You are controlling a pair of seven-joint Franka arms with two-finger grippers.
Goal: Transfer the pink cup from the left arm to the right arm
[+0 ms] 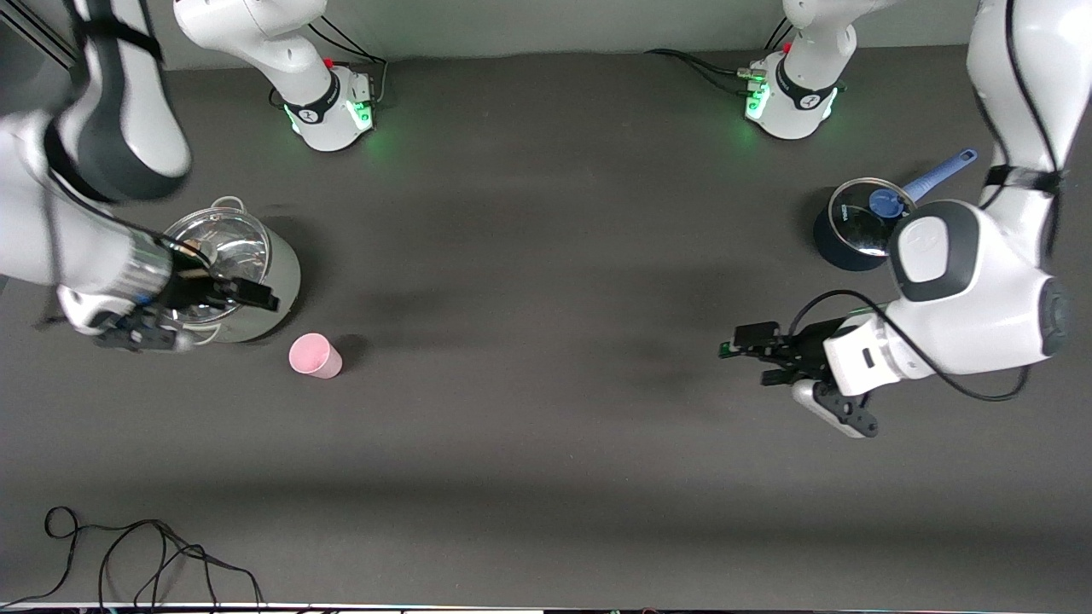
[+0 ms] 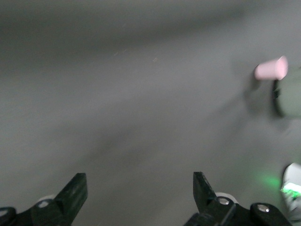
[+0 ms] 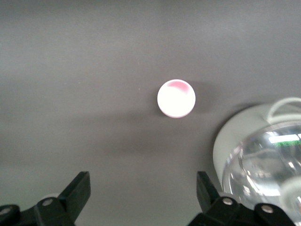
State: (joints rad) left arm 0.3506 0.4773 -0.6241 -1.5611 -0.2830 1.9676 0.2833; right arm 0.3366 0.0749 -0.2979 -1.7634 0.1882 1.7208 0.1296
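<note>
Standing upright on dark table: small light-pink tapered plastic cup, toward right arm's end, apart from both grippers.
Cup in wrist views: pale round top with pink crescent in right wrist view; small and well apart in left wrist view.
Neighbour: large pale pot with glass lid, just beside cup, slightly farther from front camera.
Right gripper: over pale pot's edge, near cup, fingers spread wide, holding nothing.
Left gripper: over bare table toward left arm's end, fingers spread wide, empty, moving.
Other item: dark-blue saucepan with glass lid and blue handle, near left arm, farther from front camera.
Step judged: cup set down at right arm's end; release looks complete.
Doing it well: lift right gripper straight up, clear of cup and pot, avoiding sideways sweep likely to tip light cup.
Risk: pot close by, little room to manoeuvre.
</note>
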